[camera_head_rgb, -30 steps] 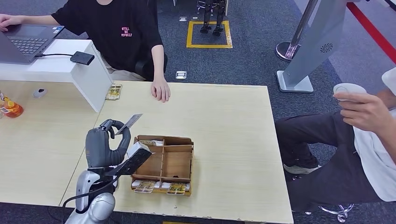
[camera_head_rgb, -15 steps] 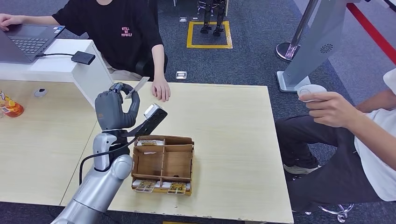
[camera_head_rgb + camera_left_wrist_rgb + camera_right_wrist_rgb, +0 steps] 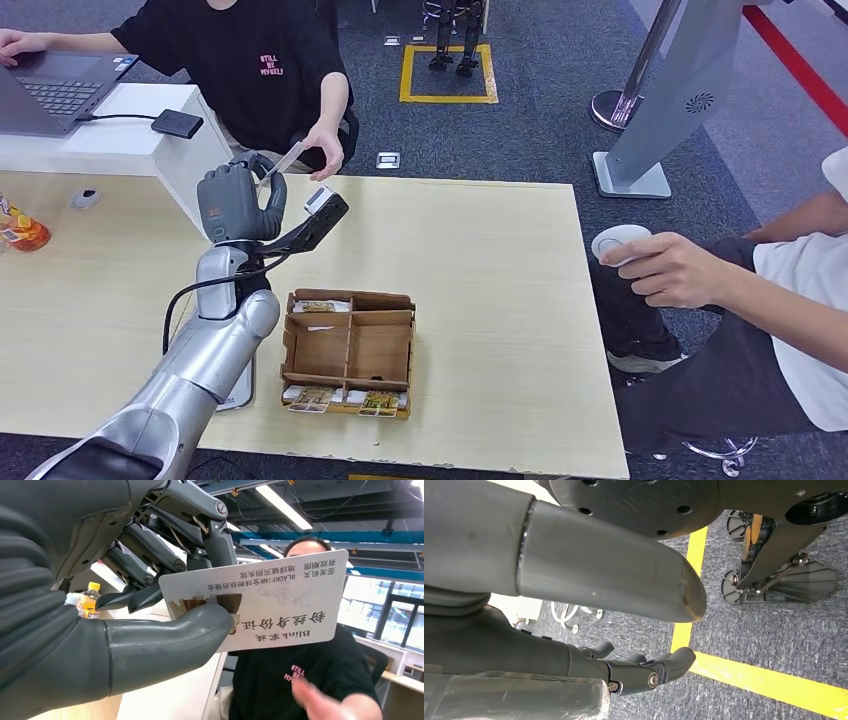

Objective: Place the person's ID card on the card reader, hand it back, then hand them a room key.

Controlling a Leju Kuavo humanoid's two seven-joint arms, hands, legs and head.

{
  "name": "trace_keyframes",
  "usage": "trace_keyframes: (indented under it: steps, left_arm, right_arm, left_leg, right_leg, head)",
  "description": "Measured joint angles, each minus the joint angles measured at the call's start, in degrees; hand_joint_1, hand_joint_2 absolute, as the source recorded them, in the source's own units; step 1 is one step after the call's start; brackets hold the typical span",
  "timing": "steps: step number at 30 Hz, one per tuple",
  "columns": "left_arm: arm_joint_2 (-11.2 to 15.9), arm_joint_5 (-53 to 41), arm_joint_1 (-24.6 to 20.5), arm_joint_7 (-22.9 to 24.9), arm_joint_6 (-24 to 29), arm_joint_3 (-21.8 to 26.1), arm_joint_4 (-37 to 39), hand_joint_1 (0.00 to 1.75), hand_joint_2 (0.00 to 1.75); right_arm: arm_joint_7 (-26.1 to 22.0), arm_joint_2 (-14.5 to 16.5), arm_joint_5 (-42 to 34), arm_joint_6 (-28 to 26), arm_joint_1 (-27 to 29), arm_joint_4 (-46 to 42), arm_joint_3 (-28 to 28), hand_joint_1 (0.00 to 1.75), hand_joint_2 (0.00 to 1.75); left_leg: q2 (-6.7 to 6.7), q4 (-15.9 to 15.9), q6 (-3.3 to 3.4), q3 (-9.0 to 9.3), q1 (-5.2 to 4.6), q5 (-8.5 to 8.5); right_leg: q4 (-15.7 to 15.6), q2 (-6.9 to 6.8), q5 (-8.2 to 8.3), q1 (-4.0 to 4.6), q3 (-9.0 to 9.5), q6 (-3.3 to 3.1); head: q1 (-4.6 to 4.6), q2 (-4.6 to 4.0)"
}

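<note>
Above the far edge of the pale wooden desk [image 3: 480, 240], the robot's grey left hand [image 3: 236, 203] is raised and pinches a white printed ID card [image 3: 270, 600] between its thumb and fingers, holding it toward the person in the black T-shirt [image 3: 250, 60]. That person's hand [image 3: 325, 150] is reaching toward the card's far end. A brown wooden compartment box [image 3: 350, 350] with cards along its near slots sits toward the desk's near edge, well apart from the raised card. At the desk's far left corner stands a white riser [image 3: 130, 135] carrying a small black box. The right hand [image 3: 644, 672] hangs over grey carpet with yellow lines, fingers loosely curled and holding nothing.
</note>
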Motion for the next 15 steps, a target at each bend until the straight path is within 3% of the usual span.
trace_keyframes:
  steps: [7,15]
  left_arm:
    - [0.8,-5.6,-2.9,5.6,0.1,0.6,5.4,1.75,1.75]
    - [5.2,-16.1,-5.7,12.7,0.4,2.4,11.4,1.75,1.75]
  right_arm:
    - [0.0,-0.1,1.0,0.3,-0.1,0.2,0.4,0.0,0.0]
    - [0.2,-0.3,2.1,0.4,-0.2,0.3,1.5,0.0,0.0]
  left_leg:
    - [0.0,0.0,0.0,-0.02,0.0,0.02]
    - [0.01,0.0,-0.04,-0.01,0.02,0.07]
  right_leg:
    - [0.0,0.0,0.01,0.0,0.0,0.0]
    - [0.0,0.01,0.01,0.01,-0.01,-0.01]
  head:
    - [0.0,0.0]
    - [0.0,0.0]
